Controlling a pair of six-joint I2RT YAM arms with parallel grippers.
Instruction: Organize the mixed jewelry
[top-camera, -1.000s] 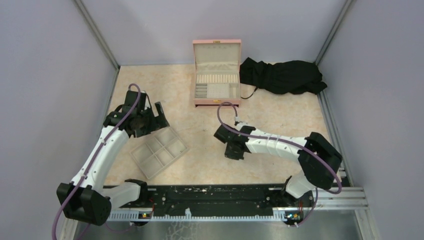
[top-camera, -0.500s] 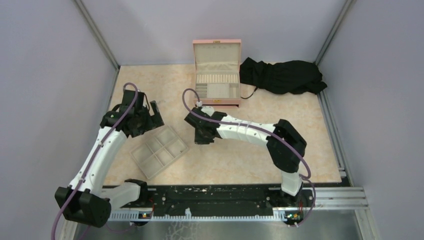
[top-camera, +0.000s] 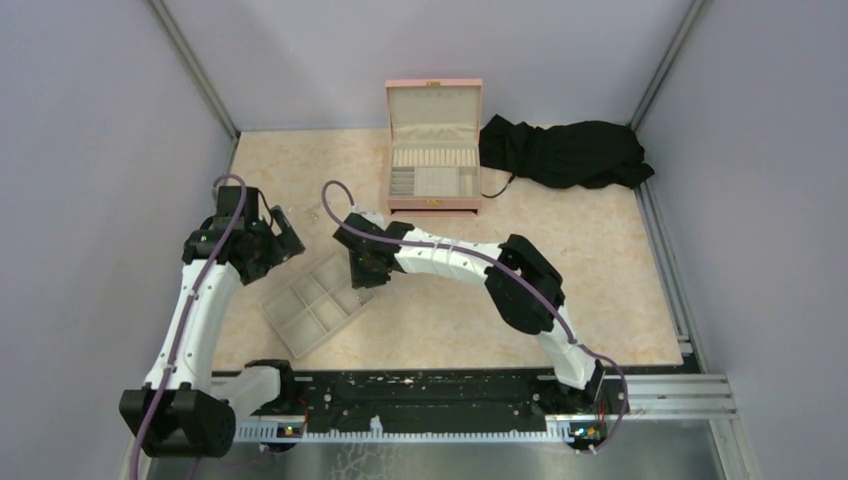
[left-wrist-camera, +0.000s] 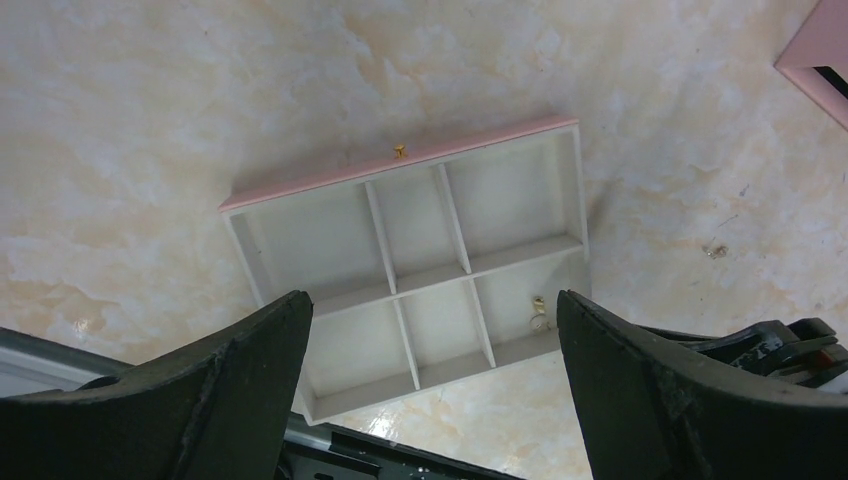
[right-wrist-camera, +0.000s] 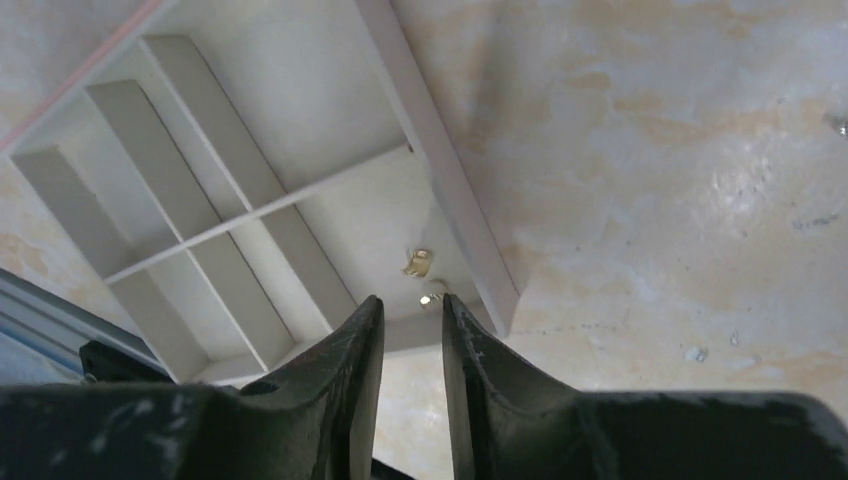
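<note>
On the marbled beige table (top-camera: 600, 300), walled on three sides by pale panels, the two arms take up most of the room. The right arm (top-camera: 470, 265) stretches across from its base toward the left half. The left arm (top-camera: 190, 310) rises along the left side.

At the far edge stands the pink box (top-camera: 434, 150), lid up and cream lining showing, with a crumpled black cloth (top-camera: 565, 152) touching its right side. Nearer, left of centre, the beige six-compartment tray (top-camera: 305, 322) lies flat at an angle to the table edge. One of its long sides is pink and carries a small gold stud (left-wrist-camera: 399, 152).

The left gripper (left-wrist-camera: 432, 300) hangs above the tray with its fingers spread wide and nothing between them. The right gripper (right-wrist-camera: 411, 300) is poised over the tray's right-hand corner compartment, and only a narrow slit parts its fingers. No piece is seen clamped in that slit.

Some of the jewelry in view lies in that same corner compartment, close to its outer wall. A gold piece (right-wrist-camera: 418, 263) rests on the floor just beyond the right fingertips. A smaller pale piece (right-wrist-camera: 428, 298) sits right at the tips, in line with the gap. Whether it touches them I cannot tell.
</note>
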